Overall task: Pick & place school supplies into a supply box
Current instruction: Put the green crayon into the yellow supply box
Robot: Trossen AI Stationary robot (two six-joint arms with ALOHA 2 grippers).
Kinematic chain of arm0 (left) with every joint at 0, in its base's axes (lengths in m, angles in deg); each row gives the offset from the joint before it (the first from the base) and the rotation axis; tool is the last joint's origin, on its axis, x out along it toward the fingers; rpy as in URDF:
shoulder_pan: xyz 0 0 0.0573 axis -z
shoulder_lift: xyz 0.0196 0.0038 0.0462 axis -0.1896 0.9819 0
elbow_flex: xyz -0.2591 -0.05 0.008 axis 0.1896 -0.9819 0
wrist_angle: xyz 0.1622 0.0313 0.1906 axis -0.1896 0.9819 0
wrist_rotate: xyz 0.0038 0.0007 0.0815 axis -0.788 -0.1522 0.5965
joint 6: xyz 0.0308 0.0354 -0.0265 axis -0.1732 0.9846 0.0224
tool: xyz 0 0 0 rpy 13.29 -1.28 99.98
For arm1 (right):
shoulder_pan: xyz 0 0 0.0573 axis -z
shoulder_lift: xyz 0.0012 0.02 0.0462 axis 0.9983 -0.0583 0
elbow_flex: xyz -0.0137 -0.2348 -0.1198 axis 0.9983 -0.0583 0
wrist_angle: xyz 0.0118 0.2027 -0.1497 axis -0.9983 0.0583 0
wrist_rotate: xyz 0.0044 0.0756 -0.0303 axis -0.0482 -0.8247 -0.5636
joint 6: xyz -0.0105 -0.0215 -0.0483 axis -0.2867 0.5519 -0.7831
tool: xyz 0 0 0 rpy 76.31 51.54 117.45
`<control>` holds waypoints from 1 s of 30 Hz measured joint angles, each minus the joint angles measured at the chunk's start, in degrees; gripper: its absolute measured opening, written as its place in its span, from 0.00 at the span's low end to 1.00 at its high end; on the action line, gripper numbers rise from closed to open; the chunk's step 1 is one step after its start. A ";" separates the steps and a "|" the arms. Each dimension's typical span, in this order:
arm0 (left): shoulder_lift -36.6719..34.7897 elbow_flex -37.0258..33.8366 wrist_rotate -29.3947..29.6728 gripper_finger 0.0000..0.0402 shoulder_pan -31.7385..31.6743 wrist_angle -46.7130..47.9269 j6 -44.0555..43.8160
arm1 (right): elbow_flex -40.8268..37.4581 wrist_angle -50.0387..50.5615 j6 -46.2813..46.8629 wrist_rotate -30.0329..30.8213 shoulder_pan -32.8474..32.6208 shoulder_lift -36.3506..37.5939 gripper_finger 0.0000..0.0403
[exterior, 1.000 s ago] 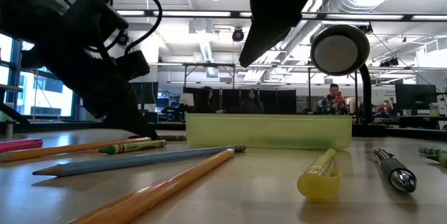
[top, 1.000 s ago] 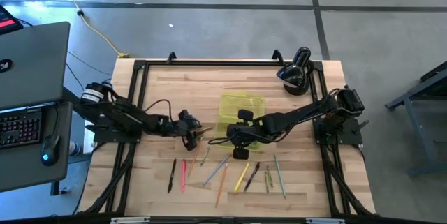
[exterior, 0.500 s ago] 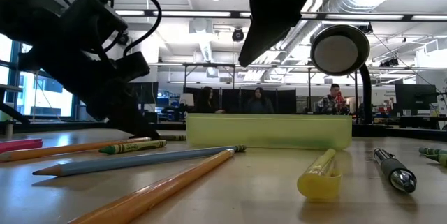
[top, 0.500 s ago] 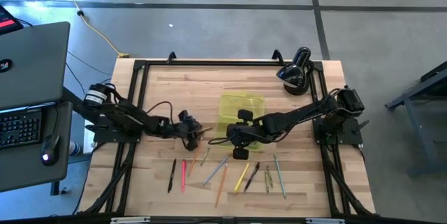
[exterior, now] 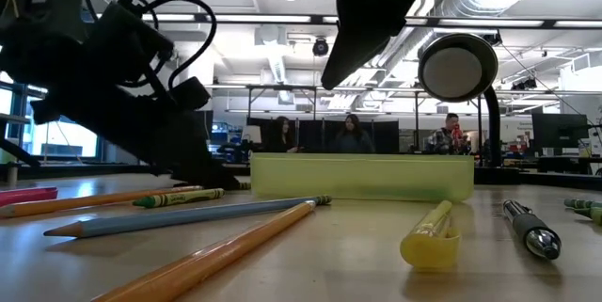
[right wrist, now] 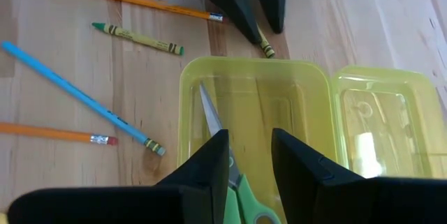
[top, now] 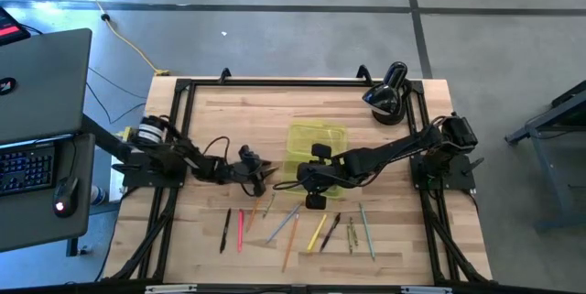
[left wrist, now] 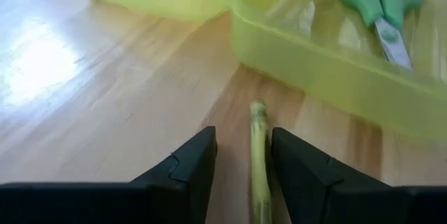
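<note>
Box [right wrist: 255,105]: table centre, scissors [right wrist: 230,161] inside, lid at 12 o'clock.
Left gripper [left wrist: 243,155]: at box's 9 o'clock edge, fingers apart astride yellow-green crayon [left wrist: 259,161], no squeeze visible.
Right gripper [right wrist: 248,155]: above box, parted, empty.
Writing: none readable.

Overhead, table-level and two close wrist cameras share the supply box [top: 316,138].

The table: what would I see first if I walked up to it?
Probably the see-through yellow-green supply box in the middle of the table, with green-handled scissors lying inside. Next, the row of pens and pencils along the table's near edge. The left gripper sits low beside the box with a yellowish crayon between its fingers.
</note>
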 joint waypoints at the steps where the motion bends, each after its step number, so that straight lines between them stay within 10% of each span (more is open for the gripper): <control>1: 1.18 0.00 0.28 0.45 -0.02 -1.77 -0.58 | 0.00 0.00 -0.11 0.00 -0.01 -0.01 0.22; 11: 4.34 -0.11 2.18 0.42 0.96 -6.99 -0.61 | 0.00 -0.17 -0.65 0.00 -0.01 -0.01 0.22; 21: 4.34 -0.23 3.00 0.09 0.96 -6.76 -0.07 | 0.00 -0.15 -0.65 0.00 -0.01 -0.01 0.22; 30: 1.97 -0.38 3.82 0.11 0.95 -8.31 4.22 | 0.00 -0.15 -0.56 -0.02 -0.01 -0.01 0.22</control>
